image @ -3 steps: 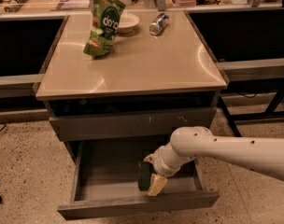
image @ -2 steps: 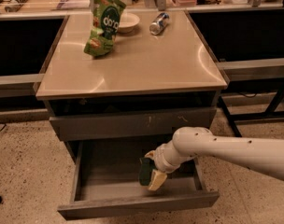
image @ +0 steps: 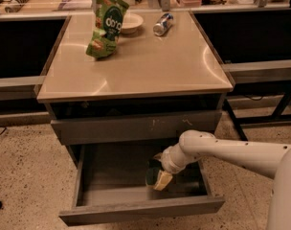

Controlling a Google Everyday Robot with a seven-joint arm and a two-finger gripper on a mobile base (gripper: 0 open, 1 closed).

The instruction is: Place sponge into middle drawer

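Note:
The middle drawer point(image: 136, 211) is pulled out below the cabinet top, and its smooth grey inside shows. My gripper point(image: 161, 169) reaches into it from the right on a white arm and is low over the drawer floor, right of centre. It is shut on the sponge point(image: 158, 178), which stands on edge with the dark green layer to the left and a gripper finger to the right. The sponge's lower end is at or just above the drawer floor; I cannot tell whether it touches.
The closed drawer front with pale scratch marks point(image: 136, 126) sits just above the open drawer. On the cabinet top point(image: 150, 66) are a green snack bag point(image: 106, 27), a white bowl point(image: 128, 22) and a can lying on its side point(image: 162, 24). Dark shelving flanks both sides.
The gripper and sponge have come lower and moved a short way across the drawer. The drawer has not moved.

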